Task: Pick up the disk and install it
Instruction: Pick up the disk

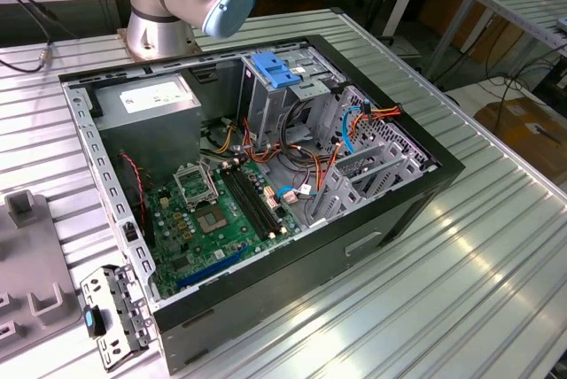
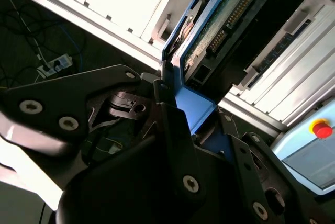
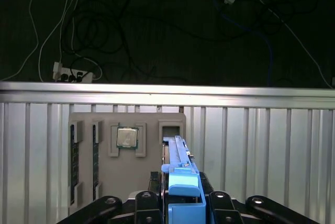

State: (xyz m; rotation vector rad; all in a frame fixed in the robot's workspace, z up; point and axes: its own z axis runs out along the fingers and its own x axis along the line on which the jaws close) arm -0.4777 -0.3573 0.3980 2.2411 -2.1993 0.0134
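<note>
- My tool [image 3: 183, 203] is closed on the disk [image 3: 179, 153], clamping its blue rail.
- The disk stands edge-on and sticks out past the tool.
- Beyond it, a grey tray [image 3: 125, 182] with a chip [image 3: 126, 138] rests on the table [image 3: 261, 145].

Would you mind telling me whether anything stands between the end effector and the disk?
Nothing visible does: in both wrist views the end effector is closed on the disk, gripping its blue-railed edge.
</note>
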